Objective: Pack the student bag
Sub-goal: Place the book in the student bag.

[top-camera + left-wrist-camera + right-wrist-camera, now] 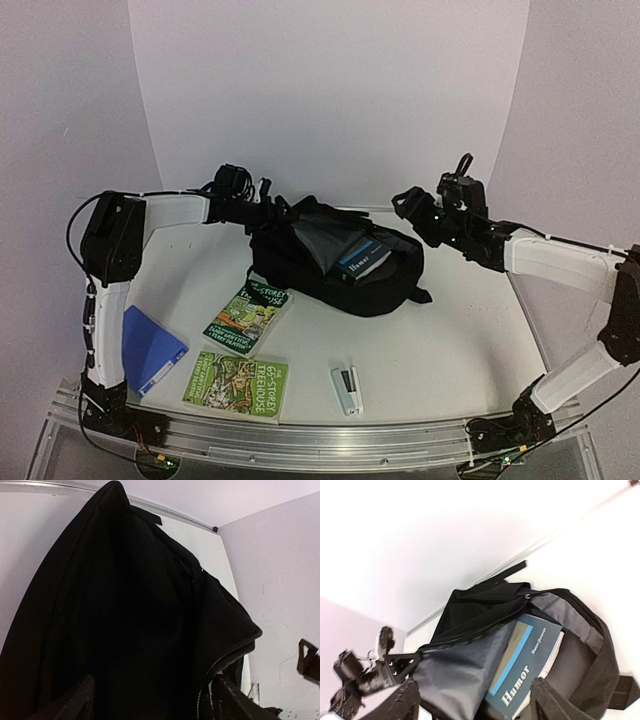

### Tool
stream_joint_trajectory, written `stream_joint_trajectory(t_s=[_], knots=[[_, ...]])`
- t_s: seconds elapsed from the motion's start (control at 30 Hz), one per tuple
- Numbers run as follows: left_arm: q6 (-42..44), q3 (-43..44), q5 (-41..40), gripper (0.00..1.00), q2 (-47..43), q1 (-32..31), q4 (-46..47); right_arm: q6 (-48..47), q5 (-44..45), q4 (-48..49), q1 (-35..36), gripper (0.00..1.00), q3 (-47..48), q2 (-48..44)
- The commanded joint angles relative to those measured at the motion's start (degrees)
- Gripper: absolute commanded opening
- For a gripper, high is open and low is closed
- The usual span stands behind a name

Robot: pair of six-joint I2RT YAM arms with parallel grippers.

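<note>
Black fabric of the student bag (300, 275) fills the view of the left gripper (150, 685); its fingers stand apart, perhaps brushing the cloth. The bag lies in the middle of the table (450, 330), mouth gaping, with a blue "Humor" book (525, 665) inside, its lower end hidden. The right gripper (474, 685) hovers beside the opening, spread wide and empty.

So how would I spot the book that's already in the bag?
Find the big black backpack in the middle of the table. Peek into its open top: the book sticks out there. It is dark blue with a light-blue stripe and the word Humor, unlike the two green Treehouse books lying outside on the table.
</note>
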Motion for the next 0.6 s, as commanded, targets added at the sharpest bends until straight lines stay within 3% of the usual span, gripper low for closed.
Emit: stream_joint_trajectory(t_s=[0.0, 0.13, 0.27, 0.4, 0.57], knots=[[5.6, -5.7, -0.6, 0.90, -13.1, 0.6, -1.6, -7.0, -5.7, -5.2, 0.4, 0.80, -1.5, -6.8], [7.0, -14.6, -3.8, 0.99, -23.6, 1.1, -4.7, -5.7, -9.4, -7.3, 1.5, 0.85, -3.8, -11.8], [6.0, -24.0, -7.4, 1.00, -33.1, 1.9, -8.3, -2.0, -11.1, -7.3, 4.9, 0.86, -6.0, -13.7], [2.9, -34.6, -8.6, 1.00, -39.8, 3.2, -9.8, 1.9, -9.5, -7.1, 10.7, 0.86, -6.9, -11.9], [-1.4, -47.3, -6.9, 1.00, -43.8, 4.5, -5.0, 6.8, -7.7, -2.6, 17.0, 0.86, -7.9, -7.0]])
